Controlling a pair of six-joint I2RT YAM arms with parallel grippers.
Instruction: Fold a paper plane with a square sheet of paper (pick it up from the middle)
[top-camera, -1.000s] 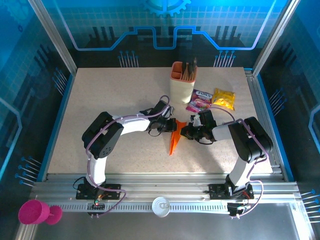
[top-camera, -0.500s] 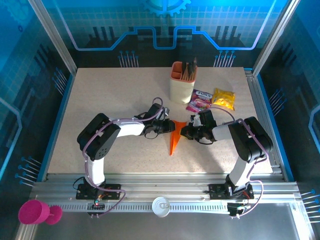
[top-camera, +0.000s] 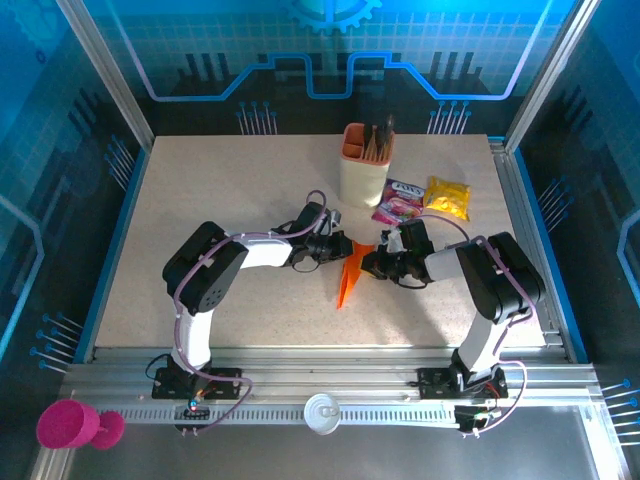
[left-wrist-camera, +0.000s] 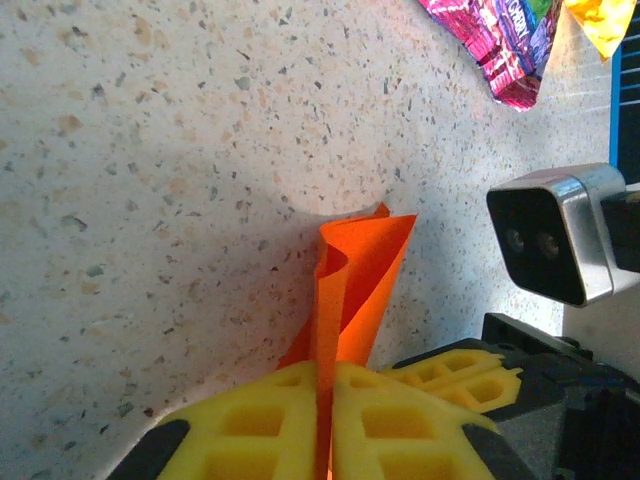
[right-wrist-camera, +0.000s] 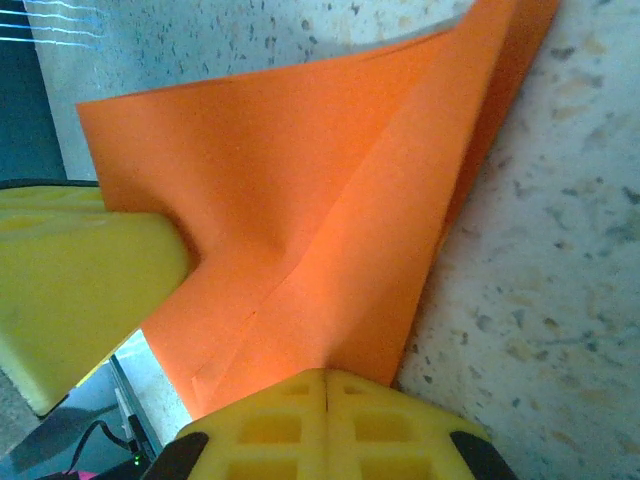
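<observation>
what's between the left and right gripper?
The orange paper plane: left gripper and right gripper each shut on it from opposite sides, per top external view.

A robotics lab cell: aluminium frame (top-camera: 105, 70), blue-lit panels (top-camera: 330, 50), two arms bolted to a rail along a speckled table (top-camera: 220, 190).

Same build is being shown on both, tbh: the left arm (top-camera: 262, 251) and the right arm (top-camera: 450, 262) are being made up of white tube-like links and chunky black joint housings. Lilac cables (top-camera: 240, 238) are being looped loosely along the outside of each one. Each arm is being bolted down through a black base plate (top-camera: 195, 381). Up close, the left gripper (left-wrist-camera: 325, 375) and the right gripper (right-wrist-camera: 327, 378) are being fitted with bright yellow fingers (left-wrist-camera: 255, 420), moulded with a grid of square pockets. A silver-and-black camera block (left-wrist-camera: 555, 235) with two small lenses is being carried on the right wrist.
</observation>
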